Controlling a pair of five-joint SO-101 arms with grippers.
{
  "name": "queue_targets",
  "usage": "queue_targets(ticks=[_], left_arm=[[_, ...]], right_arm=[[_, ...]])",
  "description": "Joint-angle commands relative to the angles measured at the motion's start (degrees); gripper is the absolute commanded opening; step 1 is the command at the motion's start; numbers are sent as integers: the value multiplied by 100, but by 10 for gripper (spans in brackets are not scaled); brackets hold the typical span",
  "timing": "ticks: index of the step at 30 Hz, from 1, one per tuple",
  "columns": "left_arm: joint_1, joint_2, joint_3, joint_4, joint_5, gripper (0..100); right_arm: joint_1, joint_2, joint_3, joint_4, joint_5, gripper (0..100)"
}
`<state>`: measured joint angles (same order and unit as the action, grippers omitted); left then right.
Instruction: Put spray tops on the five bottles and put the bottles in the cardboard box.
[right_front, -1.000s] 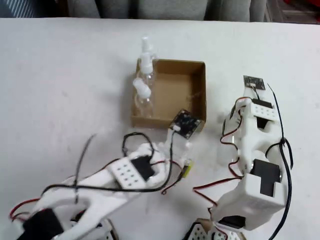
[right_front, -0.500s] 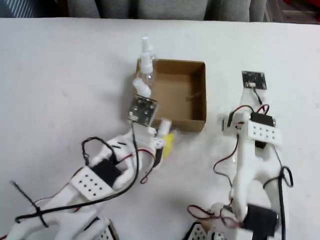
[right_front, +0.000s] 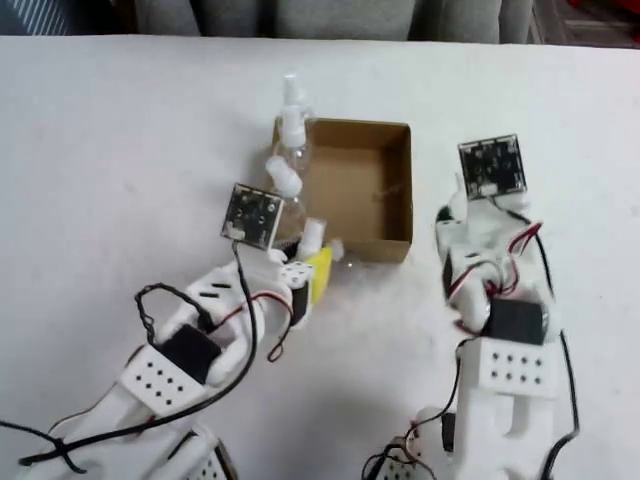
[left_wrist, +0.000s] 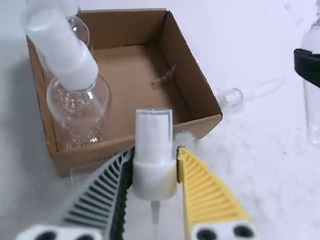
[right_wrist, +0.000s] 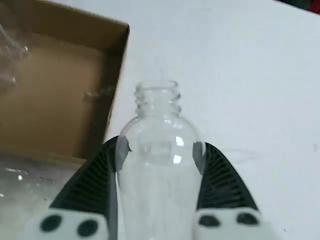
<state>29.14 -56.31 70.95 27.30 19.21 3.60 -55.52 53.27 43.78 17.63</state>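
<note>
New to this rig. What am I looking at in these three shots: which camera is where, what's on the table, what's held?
Two small robot arms sit side by side at a white table. The high view looks down from a fixed camera; the other two come from a camera on each arm's wrist. On the table stands an open cardboard box with three capped bottles inside. The left claw is shut on a white spray top just outside the box. The right claw is shut on an uncapped bottle, clear with an open neck.
</note>
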Motion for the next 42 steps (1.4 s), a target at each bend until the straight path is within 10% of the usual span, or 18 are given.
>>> queue_targets(ticks=[1, 16, 28, 42], left_arm=[[-57, -374, -53, -141, -18, 21], [1657, -5033, 2101, -132, -35, 21], [2141, -4699, 2040, 308, -62, 21], [2132, -4681, 2207, 264, -62, 21]], right_arm=[[-224, -391, 202, -1024, -589, 16], [-1596, 31, -396, -2105, -2321, 15], [-2826, 303, -396, -1947, -2549, 15], [-3064, -1042, -422, 505, -2497, 15]])
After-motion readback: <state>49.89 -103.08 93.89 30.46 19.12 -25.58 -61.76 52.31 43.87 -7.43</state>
